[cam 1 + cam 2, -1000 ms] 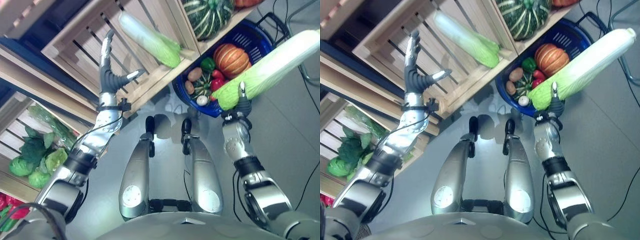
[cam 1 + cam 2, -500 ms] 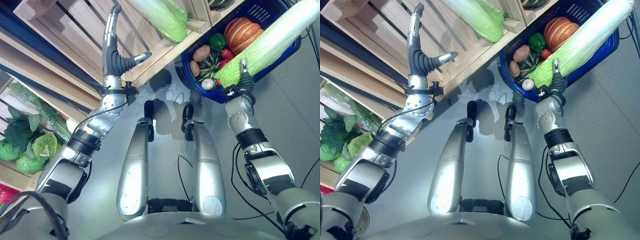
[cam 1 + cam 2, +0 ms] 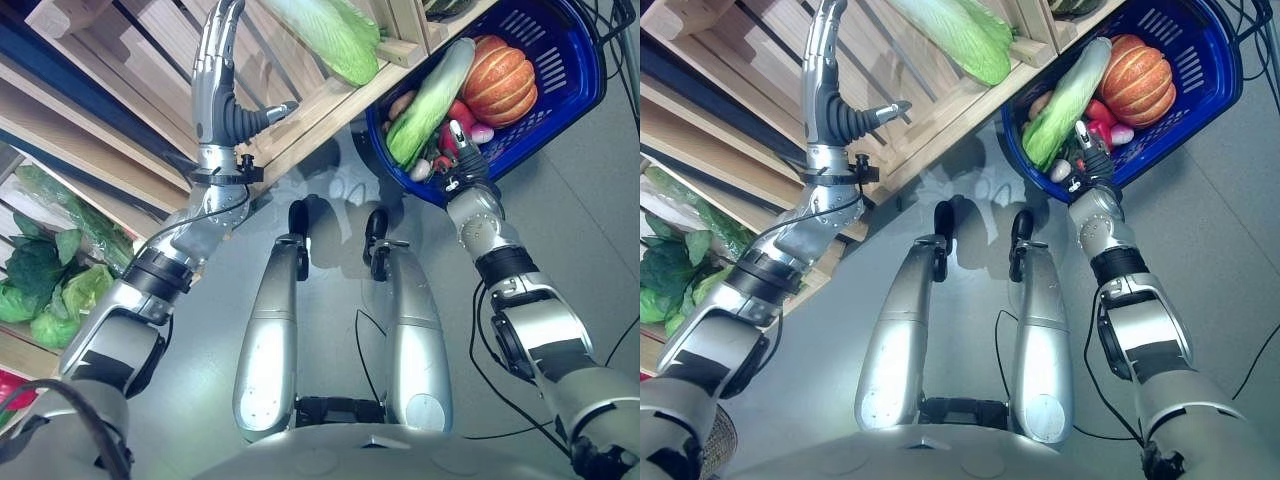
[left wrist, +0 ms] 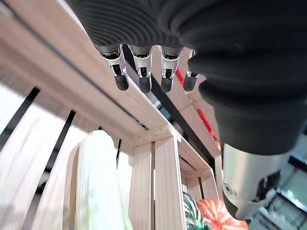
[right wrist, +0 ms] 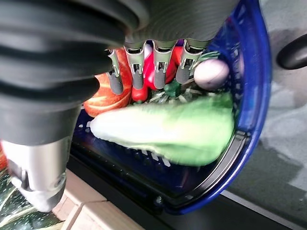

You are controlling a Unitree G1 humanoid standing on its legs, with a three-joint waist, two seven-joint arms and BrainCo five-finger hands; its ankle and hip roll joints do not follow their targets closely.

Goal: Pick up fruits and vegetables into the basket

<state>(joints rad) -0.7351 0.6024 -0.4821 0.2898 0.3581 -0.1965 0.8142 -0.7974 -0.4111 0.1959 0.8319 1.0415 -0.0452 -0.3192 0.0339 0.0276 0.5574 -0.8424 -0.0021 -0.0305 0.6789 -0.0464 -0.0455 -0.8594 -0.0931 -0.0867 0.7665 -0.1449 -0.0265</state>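
Bright, even light; soft shadows on the floor (image 3: 330,190); the cabbage (image 5: 163,134) looks motion-blurred.

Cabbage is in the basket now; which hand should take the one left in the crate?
Left. The left hand is open, raised at the wooden crate beside the remaining napa cabbage; the right hand hangs over the blue basket.

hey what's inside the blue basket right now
In the blue basket: a napa cabbage lying on top, an orange pumpkin, red peppers and a small pale round vegetable. Anything under the cabbage is covered.
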